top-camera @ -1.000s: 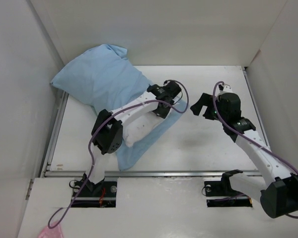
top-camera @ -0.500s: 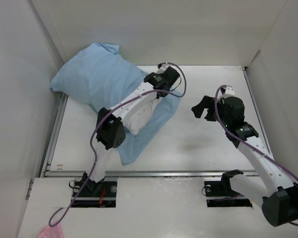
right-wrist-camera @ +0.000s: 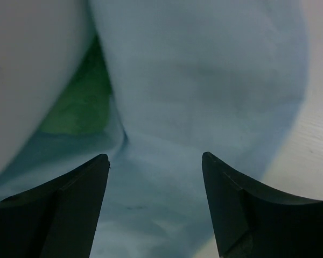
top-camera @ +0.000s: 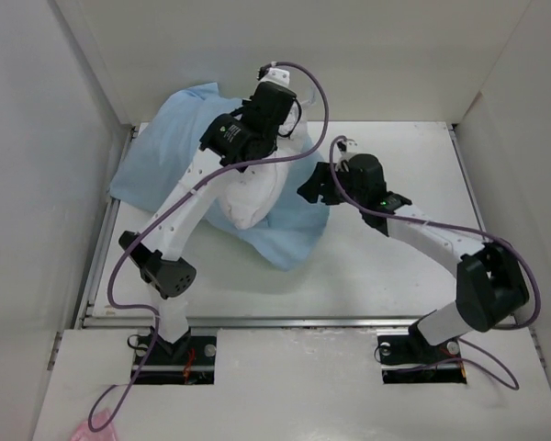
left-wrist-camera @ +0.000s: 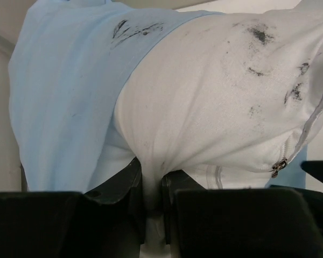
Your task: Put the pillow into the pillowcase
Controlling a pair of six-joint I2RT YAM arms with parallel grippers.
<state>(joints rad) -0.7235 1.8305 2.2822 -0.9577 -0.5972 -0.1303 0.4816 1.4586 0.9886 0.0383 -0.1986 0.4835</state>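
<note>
1. The pillow (top-camera: 253,195) lies toward the far left of the table (top-camera: 395,266). Most of it is inside the case (top-camera: 161,156), and only its near-right end shows white. Its long axis runs diagonally, from the far-left corner toward the near right.
2. The case covers the far part in pale blue. Its mouth lies slack around and under the bare end, and the teal-green lining (right-wrist-camera: 78,105) shows in the right wrist view.
3. The left gripper (left-wrist-camera: 151,185) is clamped on a pinch of white pillow cloth at the bare end, not far from the zip pull (left-wrist-camera: 280,164).
4. The right gripper (right-wrist-camera: 155,157) has its fingers apart. Pale blue cloth lies between them but is not yet gripped. It sits just right of the bare end, so it is the arm nearer the hem of the mouth.
5. As I judge it, the right gripper should next close on that hem and draw it along the pillow's long axis, over the bare end.
</note>
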